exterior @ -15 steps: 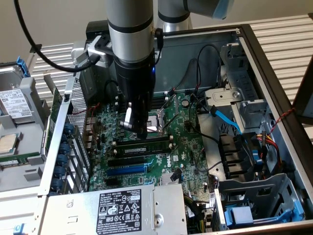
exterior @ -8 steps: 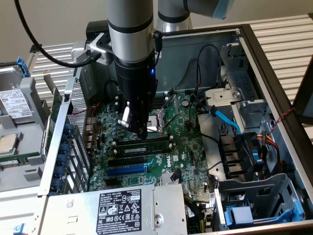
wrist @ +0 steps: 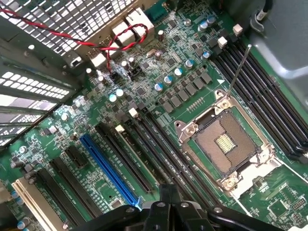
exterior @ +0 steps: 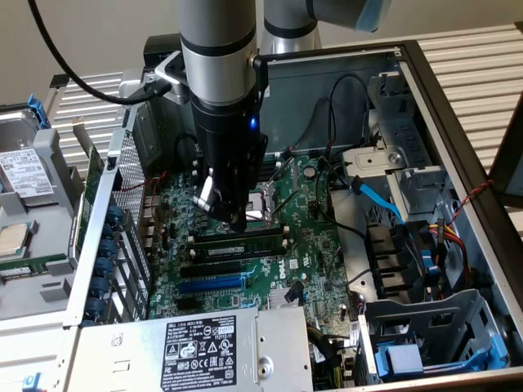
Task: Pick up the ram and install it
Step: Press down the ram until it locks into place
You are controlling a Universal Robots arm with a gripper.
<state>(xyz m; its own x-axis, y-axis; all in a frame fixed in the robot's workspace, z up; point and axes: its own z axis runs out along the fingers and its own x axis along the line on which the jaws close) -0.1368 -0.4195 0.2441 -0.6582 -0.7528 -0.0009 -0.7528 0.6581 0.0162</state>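
Power supply (exterior: 204,347) with its big label sits closest in the exterior view, low in the frame. Above it the gripper (exterior: 231,219) hangs over the motherboard (exterior: 315,245) at frame centre, fingers pinched together with nothing between them as far as I can see. Just below its tip, the ram (exterior: 237,242) appears already seated in a slot, standing upright on the board. Risk-wise, I reckon the closed fingers are so near the open CPU socket (wrist: 225,141) that any sideways drift could clip those pins, or push the stick down crooked.
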